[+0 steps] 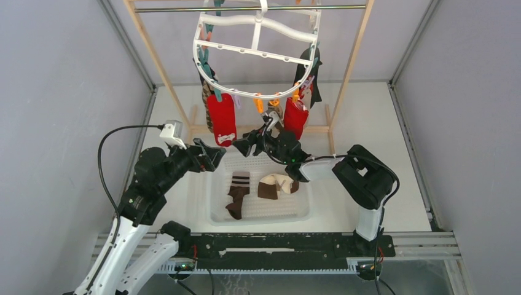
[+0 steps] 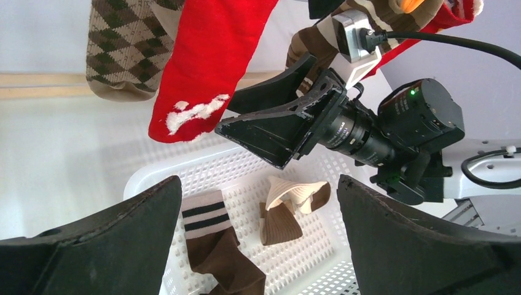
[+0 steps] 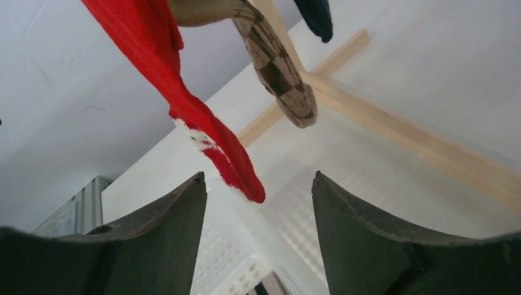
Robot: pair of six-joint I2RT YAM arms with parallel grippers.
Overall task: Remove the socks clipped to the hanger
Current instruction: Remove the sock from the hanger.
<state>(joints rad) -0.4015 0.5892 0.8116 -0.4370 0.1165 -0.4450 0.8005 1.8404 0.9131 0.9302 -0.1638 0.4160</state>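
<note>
Hanging socks — right hand empty.

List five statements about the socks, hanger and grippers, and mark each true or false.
1. A red sock with white marks hangs from the hanger: true.
2. The left gripper grips that sock: false, it is open and empty.
3. A brown striped sock lies in the white basket: true.
4. The hanger lies in the basket: false, it hangs from the metal rod.
5. The right gripper is shut: false, its jaws stand apart.
</note>
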